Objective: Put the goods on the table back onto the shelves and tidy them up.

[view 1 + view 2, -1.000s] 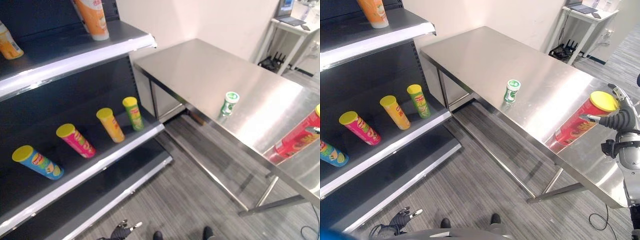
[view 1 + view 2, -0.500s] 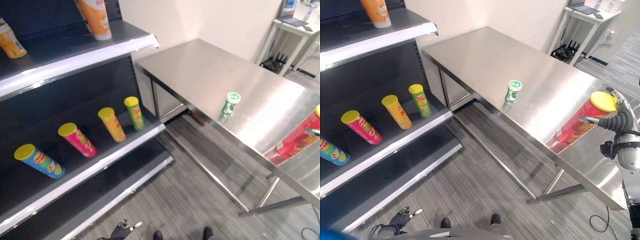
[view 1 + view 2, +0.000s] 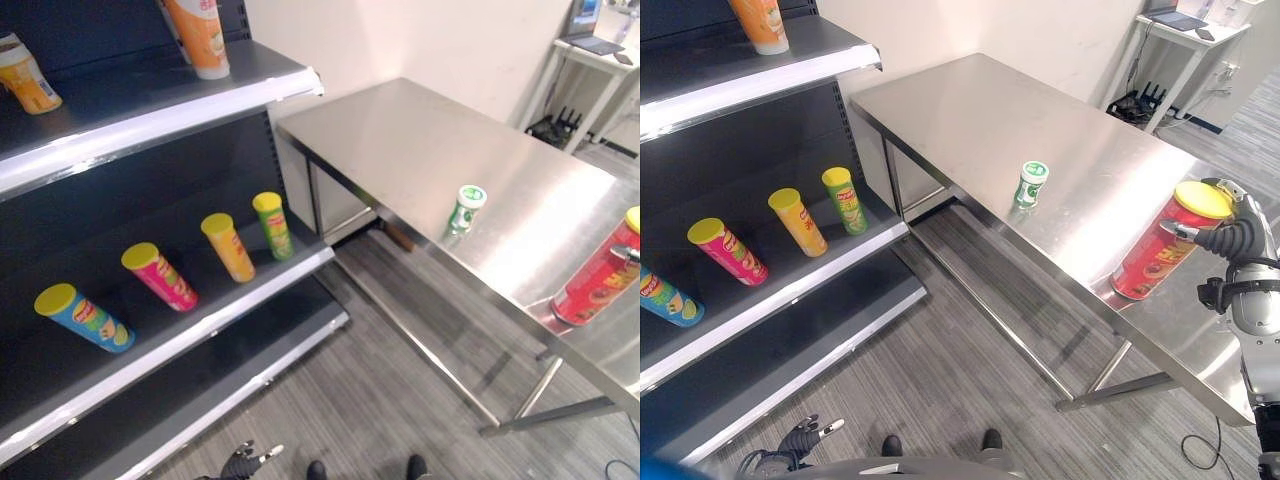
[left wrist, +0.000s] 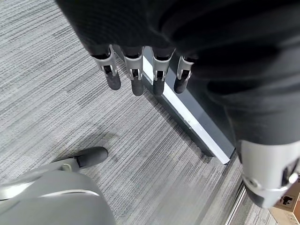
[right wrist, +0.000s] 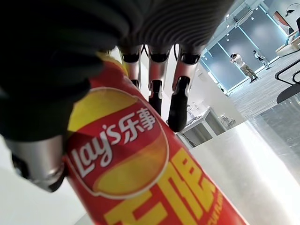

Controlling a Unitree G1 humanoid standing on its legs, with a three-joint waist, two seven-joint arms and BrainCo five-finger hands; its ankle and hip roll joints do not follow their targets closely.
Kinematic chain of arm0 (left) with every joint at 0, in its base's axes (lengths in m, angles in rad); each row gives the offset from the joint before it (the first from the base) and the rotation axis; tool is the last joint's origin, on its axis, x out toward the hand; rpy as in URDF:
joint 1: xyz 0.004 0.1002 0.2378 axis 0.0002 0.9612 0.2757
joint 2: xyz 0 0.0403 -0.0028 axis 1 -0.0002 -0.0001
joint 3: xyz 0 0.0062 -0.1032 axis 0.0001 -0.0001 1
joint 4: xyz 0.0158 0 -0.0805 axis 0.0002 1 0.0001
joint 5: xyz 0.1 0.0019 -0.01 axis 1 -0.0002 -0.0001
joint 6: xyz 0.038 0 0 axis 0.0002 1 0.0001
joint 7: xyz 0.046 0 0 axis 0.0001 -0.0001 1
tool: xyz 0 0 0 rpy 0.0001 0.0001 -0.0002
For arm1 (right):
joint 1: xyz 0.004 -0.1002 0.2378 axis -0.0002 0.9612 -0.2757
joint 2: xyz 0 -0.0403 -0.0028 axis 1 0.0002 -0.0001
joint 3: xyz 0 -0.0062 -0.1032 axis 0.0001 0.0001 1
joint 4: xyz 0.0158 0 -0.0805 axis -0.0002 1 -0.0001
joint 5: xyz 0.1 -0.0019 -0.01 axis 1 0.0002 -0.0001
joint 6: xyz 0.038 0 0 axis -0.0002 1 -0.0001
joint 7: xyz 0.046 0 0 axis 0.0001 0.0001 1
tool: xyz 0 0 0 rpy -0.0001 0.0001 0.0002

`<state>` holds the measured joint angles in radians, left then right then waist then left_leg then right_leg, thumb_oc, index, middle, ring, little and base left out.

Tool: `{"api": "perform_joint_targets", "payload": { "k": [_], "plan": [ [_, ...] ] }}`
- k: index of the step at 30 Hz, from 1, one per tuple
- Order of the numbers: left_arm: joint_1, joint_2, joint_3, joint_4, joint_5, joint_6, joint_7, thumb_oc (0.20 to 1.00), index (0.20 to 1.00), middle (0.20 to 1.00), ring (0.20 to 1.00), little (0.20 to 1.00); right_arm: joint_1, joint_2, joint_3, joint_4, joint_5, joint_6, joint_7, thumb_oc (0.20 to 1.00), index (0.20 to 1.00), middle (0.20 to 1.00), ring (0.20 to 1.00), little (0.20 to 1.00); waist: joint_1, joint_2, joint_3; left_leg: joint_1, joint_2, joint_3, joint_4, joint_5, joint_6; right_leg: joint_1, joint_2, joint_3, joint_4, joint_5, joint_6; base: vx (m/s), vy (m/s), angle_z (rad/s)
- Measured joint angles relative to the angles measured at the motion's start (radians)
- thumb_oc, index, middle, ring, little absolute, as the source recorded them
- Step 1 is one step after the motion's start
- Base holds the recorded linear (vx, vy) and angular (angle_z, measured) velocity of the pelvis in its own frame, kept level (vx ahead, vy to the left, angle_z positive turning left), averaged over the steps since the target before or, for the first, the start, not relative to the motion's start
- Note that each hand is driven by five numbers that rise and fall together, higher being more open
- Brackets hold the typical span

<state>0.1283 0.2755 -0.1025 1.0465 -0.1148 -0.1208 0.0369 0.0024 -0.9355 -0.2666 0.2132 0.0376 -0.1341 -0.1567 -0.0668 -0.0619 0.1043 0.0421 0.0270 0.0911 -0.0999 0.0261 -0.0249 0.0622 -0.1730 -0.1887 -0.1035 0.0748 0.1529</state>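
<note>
The right hand (image 3: pixel 1230 240) curls its fingers (image 5: pixel 159 75) round the tall red yellow-lidded crisp tube (image 3: pixel 1160 245), tilted on the steel surface (image 3: pixel 970 110), near a small green-and-white cup (image 3: pixel 1031 184). The left hand (image 4: pixel 145 70) hangs with fingers relaxed.

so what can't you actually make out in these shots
- Red can: in the left eye view the frame edge cuts its top.
- Right hand: whether the fingers press the can; its own dark cover blocks the contact in the wrist view.
- Blue can on the shelf: the right eye view's edge crops it.
</note>
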Motion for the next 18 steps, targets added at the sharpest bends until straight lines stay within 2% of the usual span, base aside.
{"api": "perform_joint_targets", "payload": {
  "k": [7,10,13,16,18],
  "plan": [
    [0.000,0.000,0.001,-0.002,0.001,0.000,0.001,1.000,1.000,1.000,1.000,1.000,0.002,0.021,-0.010,-0.024,-0.032,0.000,-0.029,0.200,0.200,0.200,0.200,0.200,-0.008,0.002,0.001,0.002,0.000,-0.001,0.000,0.001,0.000,0.001,0.000,0.000,0.000,0.000,0.000,0.00,-0.005,0.00],
    [-0.001,0.000,0.001,-0.004,0.001,0.000,0.002,1.000,1.000,1.000,1.000,1.000,0.001,0.081,-0.068,-0.136,-0.037,-0.001,-0.065,0.200,0.200,0.200,0.200,0.200,-0.010,0.012,-0.002,0.000,0.001,-0.002,0.000,0.001,0.000,0.002,0.000,0.000,0.000,-0.001,0.000,0.00,-0.026,0.00],
    [-0.006,0.000,0.002,-0.013,0.001,0.000,0.005,1.000,1.000,1.000,1.000,1.000,-0.013,0.091,-0.081,-0.232,-0.034,-0.028,-0.098,0.200,0.200,0.200,0.200,0.200,-0.008,0.024,-0.005,0.003,0.001,-0.012,0.000,0.001,0.000,0.011,0.001,-0.009,0.000,-0.004,0.001,-0.01,-0.052,0.09],
    [-0.005,0.000,0.002,-0.021,0.001,0.000,0.010,1.000,1.000,1.000,1.000,1.000,-0.044,0.091,-0.080,-0.276,-0.031,-0.052,-0.114,0.200,0.200,0.200,0.200,0.200,0.002,0.028,-0.007,0.002,0.003,-0.024,0.000,0.003,-0.003,0.016,0.003,-0.023,0.000,-0.008,-0.001,-0.02,-0.135,0.16],
    [0.001,-0.001,0.007,-0.020,0.001,-0.001,0.021,1.000,1.000,1.000,1.000,1.000,-0.081,0.090,-0.076,-0.297,-0.026,-0.061,-0.121,0.200,0.200,0.200,0.200,0.200,0.028,0.028,-0.005,-0.005,0.008,-0.066,0.006,0.018,-0.016,0.033,0.018,-0.051,0.000,-0.016,-0.007,-0.12,-0.280,0.47]
  ]
}}
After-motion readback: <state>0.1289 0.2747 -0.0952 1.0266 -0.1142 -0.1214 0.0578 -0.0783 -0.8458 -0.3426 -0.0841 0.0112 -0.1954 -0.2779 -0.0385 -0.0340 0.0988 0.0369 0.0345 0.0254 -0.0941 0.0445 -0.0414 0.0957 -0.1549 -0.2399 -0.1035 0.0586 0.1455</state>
